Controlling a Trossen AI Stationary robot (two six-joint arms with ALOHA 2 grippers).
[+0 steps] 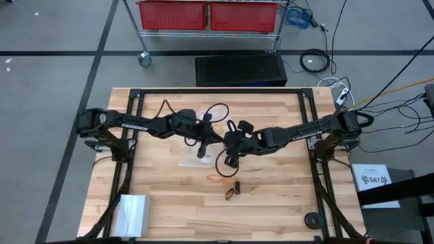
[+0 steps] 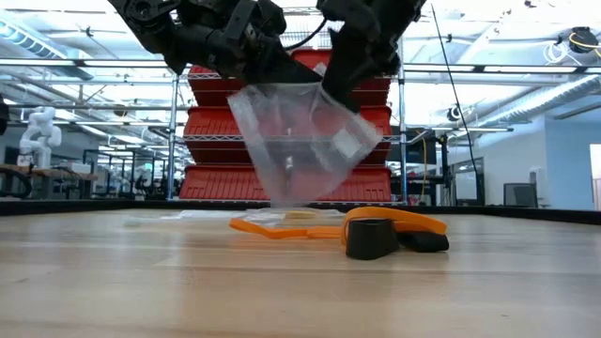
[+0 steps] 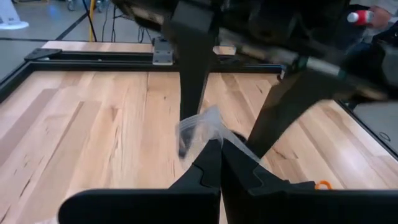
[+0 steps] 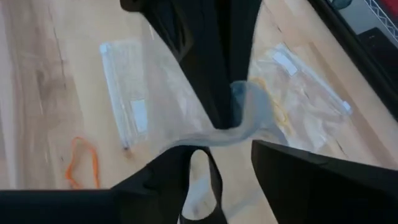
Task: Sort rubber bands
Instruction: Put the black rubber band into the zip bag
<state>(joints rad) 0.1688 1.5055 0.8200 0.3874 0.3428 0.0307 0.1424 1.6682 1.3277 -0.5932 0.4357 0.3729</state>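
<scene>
Both grippers meet above table centre, the left gripper pinched shut on a clear bag held aloft, the right gripper open at its other edge, with orange and black bands lying toward 6 o'clock.

Site I am driving: robotics lab or workshop floor. Evidence: butcher-block tabletop in a black frame; wire rack on casters holding red bins; grey floor with loose cables; exposed ceiling ducts overhead.
</scene>
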